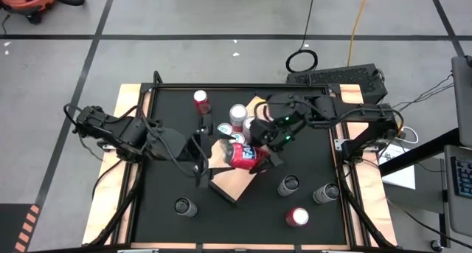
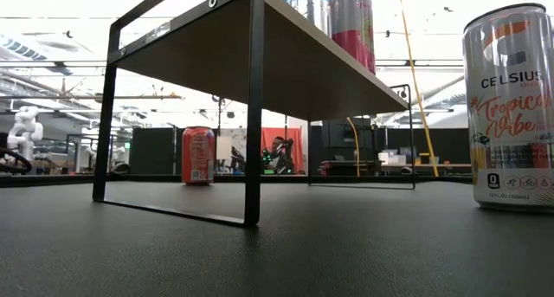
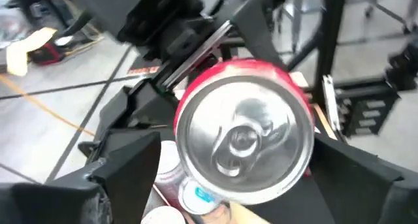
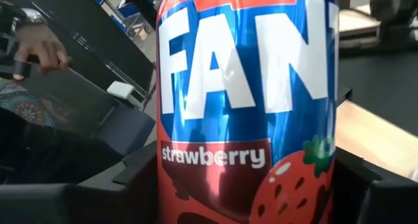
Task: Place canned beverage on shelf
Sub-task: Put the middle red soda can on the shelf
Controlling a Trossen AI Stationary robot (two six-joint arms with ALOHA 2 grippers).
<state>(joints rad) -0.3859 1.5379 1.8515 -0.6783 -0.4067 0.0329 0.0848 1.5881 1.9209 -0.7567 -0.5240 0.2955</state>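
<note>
High view, centre frame: the right gripper, with the left gripper (image 1: 210,158) close by, clamps a red strawberry can (image 1: 242,156) lying sideways over the shelf (image 1: 234,185). Low view, upper centre: other cans (image 2: 352,24) already stand there. Wrist views: this can is gripped, not yet placed.

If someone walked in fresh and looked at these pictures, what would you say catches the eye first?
Most striking is the red strawberry Fanta can, lying on its side above the shelf at mid-table, with the right gripper shut on it and the left gripper right at its other end. Next come the cans already standing on the shelf, and the big Celsius can looming close in the low view.
</note>
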